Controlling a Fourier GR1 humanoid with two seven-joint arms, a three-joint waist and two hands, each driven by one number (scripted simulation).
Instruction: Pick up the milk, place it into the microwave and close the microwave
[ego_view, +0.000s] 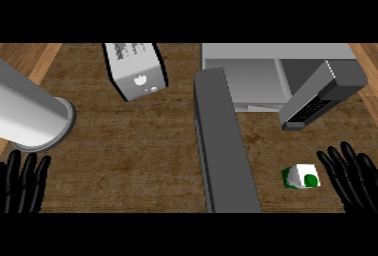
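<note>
right black hand (354, 175) hovering straight-fingered and empty just beside small green-and-white milk carton (301, 177), ready to grasp; grey microwave (244, 75) open-doored to receive it; left black hand (23, 180) resting open.

Kitchen setting: a dark wood-grain counter (133, 165) fills the view, with a grey microwave (273, 75) at about 1 o'clock, its door (225, 150) swung wide open toward 6 o'clock. A small green-and-white milk carton (300, 177) sits at 4 o'clock, a white boxy appliance (kind unclear) (136, 70) at 11 o'clock, and a grey cylinder (33, 117) at 9 o'clock.
</note>
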